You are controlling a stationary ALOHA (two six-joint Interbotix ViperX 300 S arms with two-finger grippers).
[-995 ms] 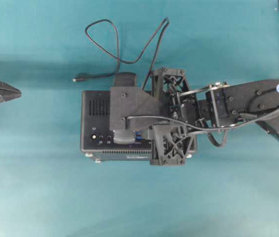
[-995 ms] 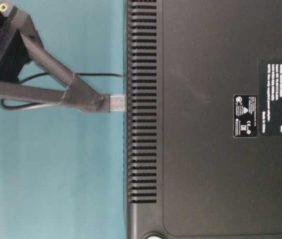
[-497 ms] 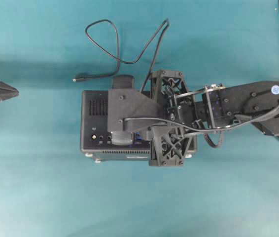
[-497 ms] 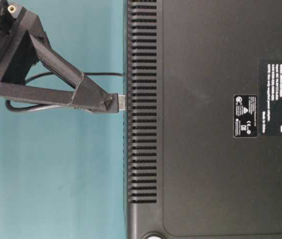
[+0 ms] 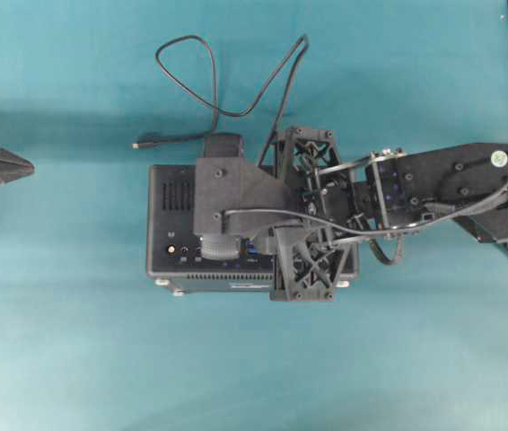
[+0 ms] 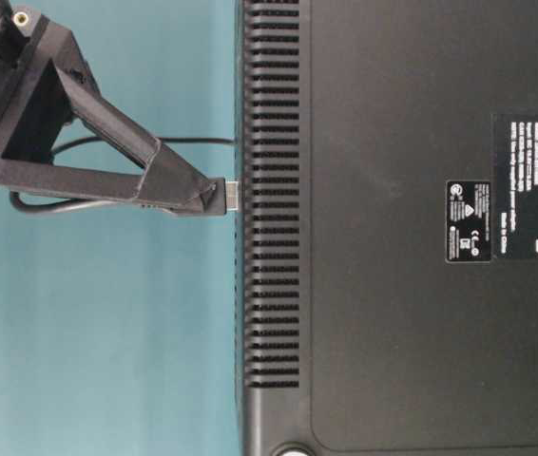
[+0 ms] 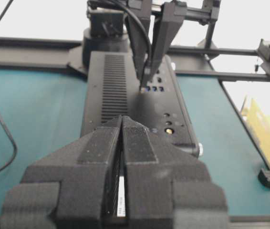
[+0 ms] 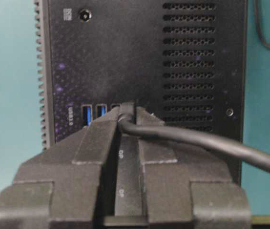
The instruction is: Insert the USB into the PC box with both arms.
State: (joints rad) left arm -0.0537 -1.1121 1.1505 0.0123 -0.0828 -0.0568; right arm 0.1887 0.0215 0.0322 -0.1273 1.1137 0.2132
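Two arms are in my views. At the far left edge of the overhead view I see the left gripper, well apart from the PC box; its own wrist view shows the padded fingers pressed together on nothing.

The PC box lies in the middle of the overhead view, long axis left to right, port face turned up toward the camera. In the table-level view its vent slots run down the frame as a column.

The right gripper comes in from the upper left of the table-level view, clamped on the USB. The plug's long axis runs left to right there, metal tip pointing right and meeting the box's slotted edge. In the right wrist view the USB sits between the fingers, pointing at the row of blue ports. How far it is seated I cannot tell.

Its cable loops across the upper overhead view, ending in a small connector.
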